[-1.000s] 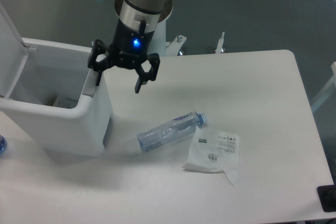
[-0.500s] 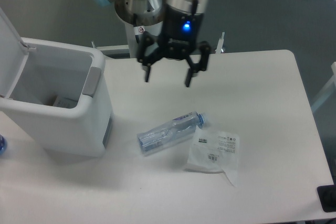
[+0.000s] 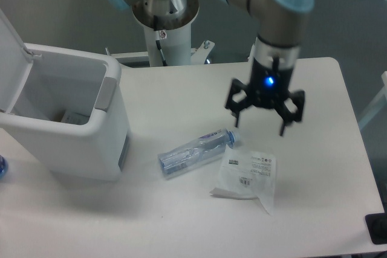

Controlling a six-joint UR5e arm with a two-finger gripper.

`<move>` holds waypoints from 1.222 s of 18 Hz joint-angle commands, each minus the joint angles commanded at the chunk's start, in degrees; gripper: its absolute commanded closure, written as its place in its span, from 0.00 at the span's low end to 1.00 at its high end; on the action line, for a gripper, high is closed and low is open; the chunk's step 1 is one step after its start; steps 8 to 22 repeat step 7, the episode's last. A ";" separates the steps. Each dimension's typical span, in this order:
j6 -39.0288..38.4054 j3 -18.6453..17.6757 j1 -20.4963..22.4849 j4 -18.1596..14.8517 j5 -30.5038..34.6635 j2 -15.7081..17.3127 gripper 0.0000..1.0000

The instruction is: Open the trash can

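Note:
The trash can [image 3: 72,143] is a large white boxy bin at the left of the table. Its lid [image 3: 11,52] stands raised at the far left, so the inside shows, with some white litter at the bottom. A grey button strip [image 3: 106,93] sits on its right rim. My gripper [image 3: 261,129] is open and empty, fingers pointing down, above the table right of centre, well away from the bin and high above and to the right of a clear plastic bottle's blue cap.
A clear plastic bottle [image 3: 195,151] lies on its side mid-table. A white plastic bag [image 3: 247,174] with printed labels lies right of it. The arm's white base post [image 3: 164,22] stands behind the table. A dark object [image 3: 378,228] sits at the table's front right corner.
The gripper has swung from the bin's right rim across the table to the right and lower, above the bottle and bag. The bin's lid stays raised throughout.

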 joint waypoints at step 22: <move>14.77 -0.78 3.77 -0.52 10.36 -3.26 0.00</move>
